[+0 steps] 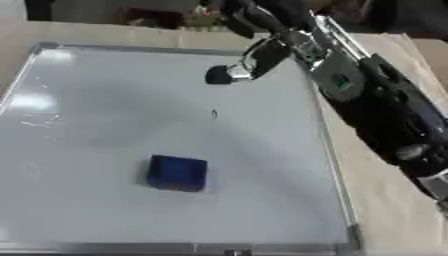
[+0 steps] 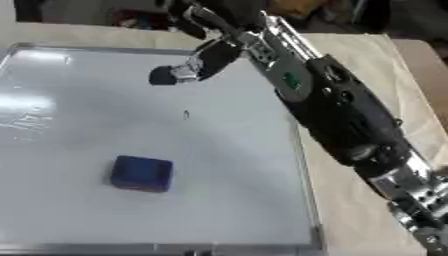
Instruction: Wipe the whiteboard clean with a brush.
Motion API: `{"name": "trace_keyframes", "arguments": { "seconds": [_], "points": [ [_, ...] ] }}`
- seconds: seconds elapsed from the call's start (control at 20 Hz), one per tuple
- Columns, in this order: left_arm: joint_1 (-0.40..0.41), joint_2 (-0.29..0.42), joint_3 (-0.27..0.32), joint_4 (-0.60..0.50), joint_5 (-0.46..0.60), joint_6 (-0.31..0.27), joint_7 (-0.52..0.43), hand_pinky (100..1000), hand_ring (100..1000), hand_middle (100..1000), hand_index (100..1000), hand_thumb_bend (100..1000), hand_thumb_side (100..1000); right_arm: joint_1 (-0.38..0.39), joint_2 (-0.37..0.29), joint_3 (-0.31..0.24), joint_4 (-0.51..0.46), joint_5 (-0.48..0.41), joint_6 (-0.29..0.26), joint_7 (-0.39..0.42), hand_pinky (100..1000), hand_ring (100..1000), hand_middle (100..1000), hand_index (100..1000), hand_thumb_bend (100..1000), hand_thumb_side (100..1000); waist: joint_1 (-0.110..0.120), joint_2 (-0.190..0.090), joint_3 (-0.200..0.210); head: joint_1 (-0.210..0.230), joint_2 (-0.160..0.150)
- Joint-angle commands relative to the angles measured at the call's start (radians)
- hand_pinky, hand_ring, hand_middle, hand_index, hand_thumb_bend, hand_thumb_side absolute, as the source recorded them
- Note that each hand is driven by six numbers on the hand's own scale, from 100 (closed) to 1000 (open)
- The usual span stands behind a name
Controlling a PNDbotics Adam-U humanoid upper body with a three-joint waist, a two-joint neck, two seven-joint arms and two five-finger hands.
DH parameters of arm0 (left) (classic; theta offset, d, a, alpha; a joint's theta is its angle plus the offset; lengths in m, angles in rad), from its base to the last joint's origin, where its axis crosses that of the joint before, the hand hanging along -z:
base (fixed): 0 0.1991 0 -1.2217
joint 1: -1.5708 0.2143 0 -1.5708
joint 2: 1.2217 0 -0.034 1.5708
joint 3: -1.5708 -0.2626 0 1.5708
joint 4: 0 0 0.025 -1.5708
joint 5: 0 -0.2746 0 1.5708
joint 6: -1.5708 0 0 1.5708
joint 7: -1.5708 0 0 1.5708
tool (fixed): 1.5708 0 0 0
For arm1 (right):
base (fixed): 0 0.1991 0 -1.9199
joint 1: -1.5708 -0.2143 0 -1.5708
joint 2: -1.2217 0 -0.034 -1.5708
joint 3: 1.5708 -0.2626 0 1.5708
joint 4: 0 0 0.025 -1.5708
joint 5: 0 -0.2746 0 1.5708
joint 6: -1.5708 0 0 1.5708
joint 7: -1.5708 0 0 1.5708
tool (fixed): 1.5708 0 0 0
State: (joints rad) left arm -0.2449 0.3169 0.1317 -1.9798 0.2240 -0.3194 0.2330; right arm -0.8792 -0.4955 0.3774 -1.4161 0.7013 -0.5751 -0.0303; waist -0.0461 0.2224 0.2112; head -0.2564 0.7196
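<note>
Brush (image 1: 178,173): blue block, lying flat on whiteboard (image 1: 105,115), lower middle; long axis hard to tell.
Mark (image 1: 213,114): small dark stroke, mid-board, above brush, apart from it.
Right hand (image 1: 254,60): over board's far right part, fingers curled w/ nothing held, well apart from brush.
</note>
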Motion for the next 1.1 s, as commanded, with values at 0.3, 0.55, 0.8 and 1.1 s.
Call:
{"name": "trace_keyframes", "arguments": {
  "seconds": [0.3, 0.55, 0.8, 1.1],
  "points": [
    [-0.008, 0.025, 0.0, -0.02, 0.005, 0.004, -0.001, 339, 415, 451, 516, 100, 862, -0.016, 0.055, -0.006, 0.028, 0.076, -0.047, 0.297, 725, 618, 680, 101, 859, 623, 0.0, -0.02, -0.002, 0.002, -0.007],
    [-0.009, 0.026, 0.001, -0.02, 0.005, 0.004, 0.0, 339, 414, 451, 515, 100, 862, -0.012, 0.07, -0.015, -0.039, -0.044, -0.02, 0.553, 722, 623, 662, 104, 859, 547, -0.002, -0.02, -0.003, 0.005, -0.007],
    [-0.007, 0.028, 0.001, -0.02, 0.004, 0.008, -0.001, 340, 414, 451, 514, 100, 862, -0.006, 0.087, -0.005, -0.065, -0.094, 0.019, 0.651, 714, 650, 530, 100, 881, 554, -0.007, -0.023, -0.011, 0.009, -0.003],
    [-0.001, 0.034, 0.004, -0.02, 0.001, 0.01, 0.002, 340, 414, 451, 511, 100, 861, 0.018, 0.12, 0.003, -0.086, -0.086, 0.045, 0.669, 679, 629, 524, 100, 870, 613, -0.013, -0.031, -0.027, 0.02, 0.004]
  ]
}}
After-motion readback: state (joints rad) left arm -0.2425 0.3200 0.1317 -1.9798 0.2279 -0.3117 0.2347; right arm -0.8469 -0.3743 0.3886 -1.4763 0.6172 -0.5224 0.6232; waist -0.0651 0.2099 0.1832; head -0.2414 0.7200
